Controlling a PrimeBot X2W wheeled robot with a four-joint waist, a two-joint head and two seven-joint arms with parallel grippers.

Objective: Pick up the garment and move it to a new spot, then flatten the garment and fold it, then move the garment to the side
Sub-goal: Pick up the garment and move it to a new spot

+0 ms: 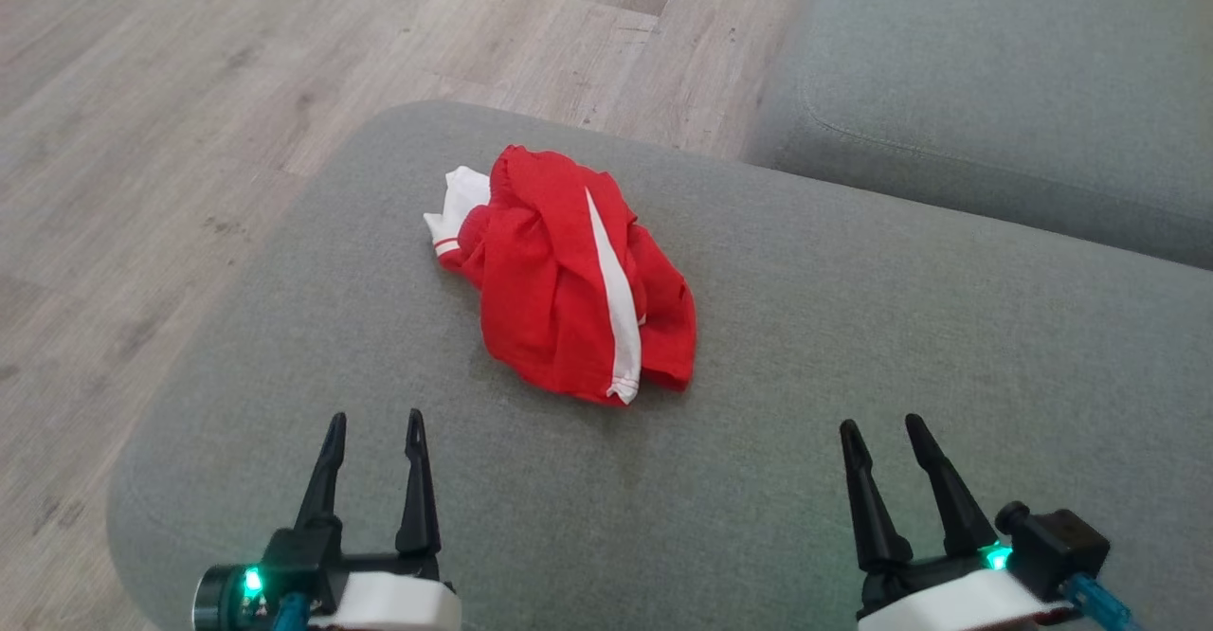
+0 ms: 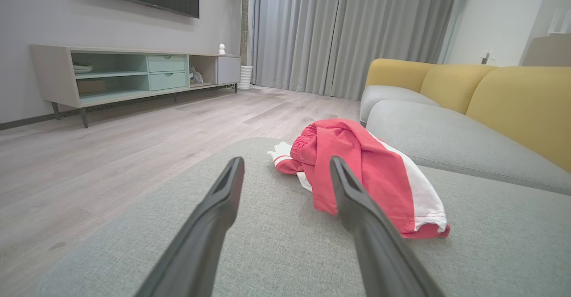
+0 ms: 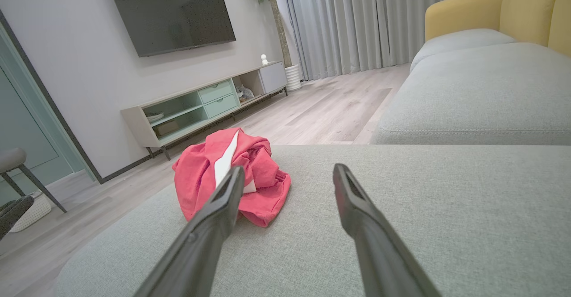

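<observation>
The garment (image 1: 569,290), red cloth with a white stripe (image 1: 611,299), lies crumpled in a heap on the grey ottoman (image 1: 853,328), ahead of both pairs of fingers and apart from them. Its long axis runs on a slant away from the fingers. The hemmed end where the stripe finishes points back toward them, nearer the left pair's line. The other end, with a gathered elastic edge (image 2: 299,145) and a small white fold (image 1: 460,205), points away toward the wooden floor (image 1: 190,91). The stripe follows that same axis along the top of the heap. The left fingers (image 1: 417,489) are spread wide with nothing between them. In the left wrist view the heap sits past the tip of the right-hand finger (image 2: 357,203) and off to that side. The right fingers (image 1: 864,498) are likewise spread and empty. In the right wrist view the heap (image 3: 232,176) lies beyond the tip of the left-hand finger (image 3: 223,199), which overlaps it in the picture, and bare grey fabric shows between the two fingers. Beyond the ottoman, to the right of the fingers, stands a grey sofa (image 2: 446,141) with yellow back cushions (image 2: 522,105).
</observation>
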